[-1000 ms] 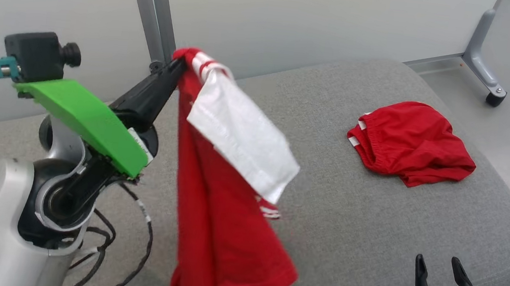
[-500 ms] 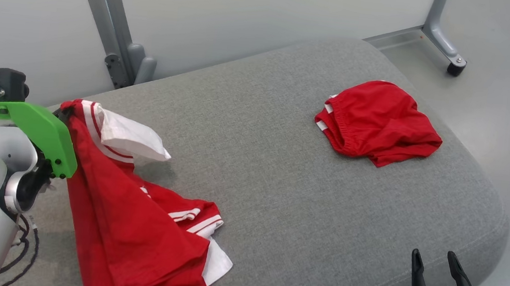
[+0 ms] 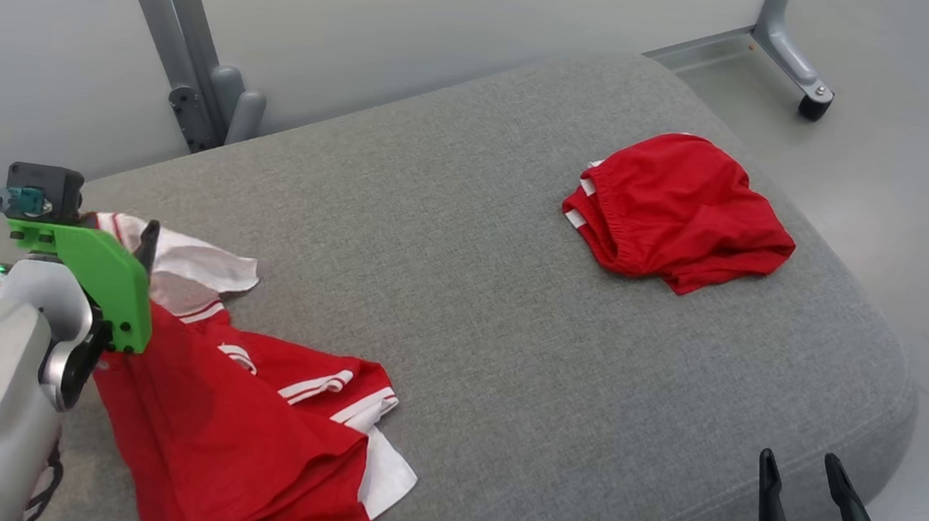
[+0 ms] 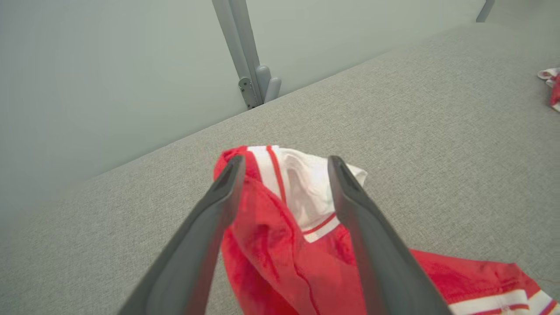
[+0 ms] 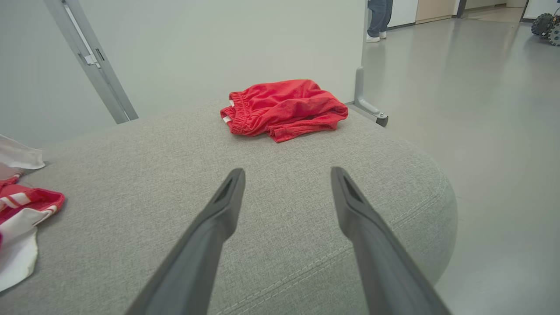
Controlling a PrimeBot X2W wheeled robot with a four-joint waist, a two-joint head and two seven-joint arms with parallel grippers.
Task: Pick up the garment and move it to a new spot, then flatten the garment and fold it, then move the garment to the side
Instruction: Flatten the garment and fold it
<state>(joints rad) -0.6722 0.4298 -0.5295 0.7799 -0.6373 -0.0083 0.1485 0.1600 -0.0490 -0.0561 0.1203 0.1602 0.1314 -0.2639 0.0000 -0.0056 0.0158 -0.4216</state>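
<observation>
Now the left pincer (image 4: 286, 160) is standing wide astride the set-down garment (image 4: 271, 245); flattening, likely next, is calling for edge grips.

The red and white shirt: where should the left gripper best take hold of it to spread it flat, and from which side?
Probably the striped white edge, which stands up off the grey cushion between the open fingers of the left gripper. Come from above, along those fingers; the rest of the red and white shirt lies low and crumpled, harder to pinch.
</observation>
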